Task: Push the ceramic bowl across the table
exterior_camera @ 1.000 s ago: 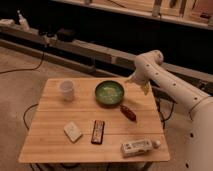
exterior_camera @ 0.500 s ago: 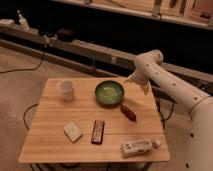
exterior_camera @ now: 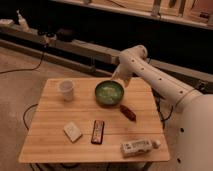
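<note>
Gripper (exterior_camera: 121, 78): had moved; half open and closing. Ceramic bowl (exterior_camera: 109, 92): sat just beside it, unshifted on table (exterior_camera: 50, 142); push judged unstarted.

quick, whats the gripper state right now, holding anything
gripper: half open and closing; nothing seen in it. It is above the back right rim of the ceramic bowl on the table.
</note>
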You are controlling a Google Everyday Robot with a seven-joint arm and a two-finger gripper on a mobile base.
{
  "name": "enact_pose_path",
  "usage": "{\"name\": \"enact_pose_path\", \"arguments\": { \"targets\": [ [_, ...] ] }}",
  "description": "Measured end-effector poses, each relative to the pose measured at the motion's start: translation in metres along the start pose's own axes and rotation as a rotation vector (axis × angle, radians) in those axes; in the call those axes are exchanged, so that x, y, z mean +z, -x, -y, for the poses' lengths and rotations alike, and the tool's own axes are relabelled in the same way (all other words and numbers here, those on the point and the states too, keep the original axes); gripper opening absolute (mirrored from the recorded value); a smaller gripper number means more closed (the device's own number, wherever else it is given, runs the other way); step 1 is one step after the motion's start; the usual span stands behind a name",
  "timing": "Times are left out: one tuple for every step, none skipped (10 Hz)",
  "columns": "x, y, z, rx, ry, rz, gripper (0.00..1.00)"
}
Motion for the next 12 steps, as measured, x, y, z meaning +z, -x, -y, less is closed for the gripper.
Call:
{"name": "enact_pose_path", "arguments": {
  "targets": [
    [0.01, 0.005, 0.006, -0.009, -0.012, 0.014, 0.28],
    [0.018, 0.009, 0.008, -0.016, -0.021, 0.024, 0.2],
    [0.031, 0.014, 0.014, -0.029, -0.031, 0.038, 0.08],
    [0.04, 0.019, 0.019, -0.038, -0.035, 0.051, 0.03],
    [0.048, 0.025, 0.026, -0.049, -0.038, 0.064, 0.0],
    [0.056, 0.032, 0.031, -0.065, -0.037, 0.08, 0.0],
    [0.063, 0.041, 0.037, -0.084, -0.03, 0.094, 0.0],
    [0.071, 0.052, 0.043, -0.106, -0.013, 0.111, 0.0],
    [0.078, 0.061, 0.047, -0.114, 0.005, 0.125, 0.0],
    [0.085, 0.066, 0.043, -0.106, 0.043, 0.135, 0.0],
    [0.088, 0.069, 0.04, -0.093, 0.071, 0.142, 0.0],
    [0.091, 0.072, 0.034, -0.077, 0.114, 0.149, 0.0]
  ]
}}
